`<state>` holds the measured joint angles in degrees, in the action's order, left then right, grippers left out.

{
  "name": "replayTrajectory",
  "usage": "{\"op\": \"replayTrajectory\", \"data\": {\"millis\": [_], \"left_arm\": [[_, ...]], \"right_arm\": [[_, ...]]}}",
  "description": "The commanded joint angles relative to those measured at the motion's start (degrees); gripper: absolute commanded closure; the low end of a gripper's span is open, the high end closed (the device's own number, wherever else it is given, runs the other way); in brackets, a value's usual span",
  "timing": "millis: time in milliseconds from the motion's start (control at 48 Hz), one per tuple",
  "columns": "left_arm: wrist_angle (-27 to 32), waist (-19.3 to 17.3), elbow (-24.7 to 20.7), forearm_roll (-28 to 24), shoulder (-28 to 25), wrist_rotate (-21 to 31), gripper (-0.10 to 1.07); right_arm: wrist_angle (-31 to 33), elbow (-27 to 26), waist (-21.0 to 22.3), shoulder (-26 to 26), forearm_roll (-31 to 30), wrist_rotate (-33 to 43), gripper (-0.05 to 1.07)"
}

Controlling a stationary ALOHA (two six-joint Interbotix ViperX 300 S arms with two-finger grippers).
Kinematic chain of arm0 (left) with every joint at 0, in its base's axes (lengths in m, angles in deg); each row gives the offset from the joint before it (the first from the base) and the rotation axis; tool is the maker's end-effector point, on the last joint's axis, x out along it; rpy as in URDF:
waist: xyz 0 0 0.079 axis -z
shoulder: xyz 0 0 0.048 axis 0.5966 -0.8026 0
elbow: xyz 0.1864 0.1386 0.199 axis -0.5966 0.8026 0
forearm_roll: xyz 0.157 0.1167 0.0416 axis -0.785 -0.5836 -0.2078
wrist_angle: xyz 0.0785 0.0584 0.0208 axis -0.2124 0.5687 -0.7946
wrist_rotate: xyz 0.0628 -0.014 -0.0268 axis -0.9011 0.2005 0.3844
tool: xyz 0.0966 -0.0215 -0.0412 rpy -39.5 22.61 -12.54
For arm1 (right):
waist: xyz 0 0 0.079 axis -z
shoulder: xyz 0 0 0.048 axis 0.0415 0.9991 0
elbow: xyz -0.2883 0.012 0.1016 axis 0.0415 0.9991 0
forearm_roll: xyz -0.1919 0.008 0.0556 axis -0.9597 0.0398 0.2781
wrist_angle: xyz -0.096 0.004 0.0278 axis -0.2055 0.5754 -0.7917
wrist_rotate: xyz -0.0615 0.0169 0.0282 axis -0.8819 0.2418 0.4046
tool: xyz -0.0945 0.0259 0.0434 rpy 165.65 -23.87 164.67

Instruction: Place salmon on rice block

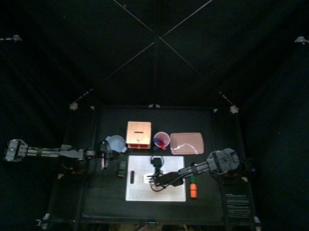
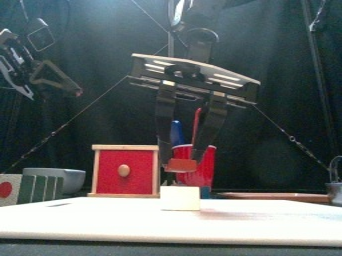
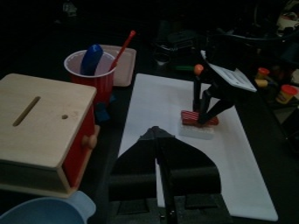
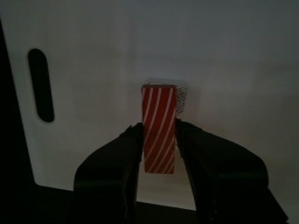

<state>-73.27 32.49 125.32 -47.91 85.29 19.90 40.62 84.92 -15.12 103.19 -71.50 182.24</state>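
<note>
A red-and-white striped salmon slice [image 4: 159, 131] is held between the jaws of my right gripper [image 4: 160, 133]. It is directly over a small white rice block [image 2: 181, 200] on the white cutting board [image 1: 175, 167], touching it or just above it. The rice's edge shows beside the slice [image 4: 179, 94]. From the left wrist view the right gripper [image 3: 205, 109] stands upright with the slice [image 3: 197, 119] at its tips. My left gripper [image 3: 162, 144] rests shut and empty at the board's left end, and also shows in the top view [image 1: 108, 153].
A wooden box with a red front [image 2: 124, 170] and a red cup [image 3: 91, 68] holding a blue and a red utensil stand behind the board. A pink plate [image 1: 187, 143] is back right. A pale bowl [image 3: 41, 210] sits near the left arm. An orange item [image 1: 191, 189] lies at the board's right.
</note>
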Motion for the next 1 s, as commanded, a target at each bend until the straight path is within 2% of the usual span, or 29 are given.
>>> {"op": "replayTrajectory", "data": {"millis": [0,417,771,979], "left_arm": [[-0.26,-0.09,-0.53,-0.18,-0.09,-0.18,0.7],[1.85,-0.18,-0.35,-0.18,-0.09,-0.18,0.7],[2.11,-0.09,-0.35,-0.7,-0.09,-0.18,0.7],[2.11,-0.09,-0.35,-0.79,-0.09,-0.18,0.7]], "right_arm": [[0.09,-0.97,0.26,-1.05,0.26,0.09,0.34],[0.09,-1.14,0.53,-0.53,-0.26,0.0,0.32],[0.09,-1.23,0.44,-0.26,0.26,0.0,0.19],[1.49,-0.35,0.26,-2.46,-1.14,-0.7,0.18]]}}
